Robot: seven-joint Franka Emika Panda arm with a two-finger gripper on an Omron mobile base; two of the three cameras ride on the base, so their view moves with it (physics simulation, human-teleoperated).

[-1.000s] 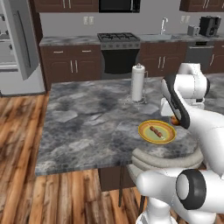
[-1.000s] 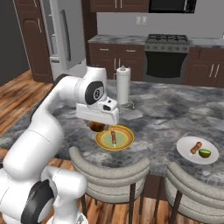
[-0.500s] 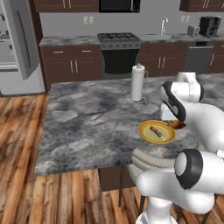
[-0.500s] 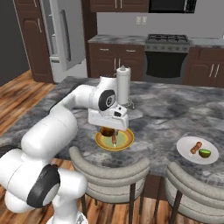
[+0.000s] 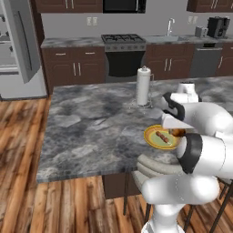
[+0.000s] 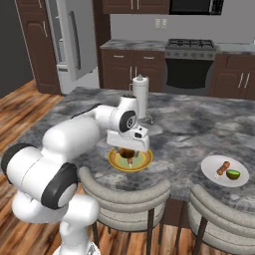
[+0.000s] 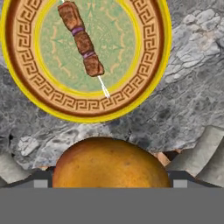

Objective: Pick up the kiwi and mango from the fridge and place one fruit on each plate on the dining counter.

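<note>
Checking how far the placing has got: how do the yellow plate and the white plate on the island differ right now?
The yellow plate has a brown patterned rim; the white plate is about the same size and plain. The yellow plate holds only a meat skewer, while the white plate holds a skewer and a green kiwi. The gripper holds the mango above the yellow plate; nothing is over the white plate. Both lie flat on the island's near edge.

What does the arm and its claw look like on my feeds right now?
The arm is built of glossy white rounded shells with dark grey to black rings at the joints, no loose cables or lettering visible. The hand is a white boxy block with a small dark camera square on its side. The claw ends in two small grey, squared finger tips.
</note>
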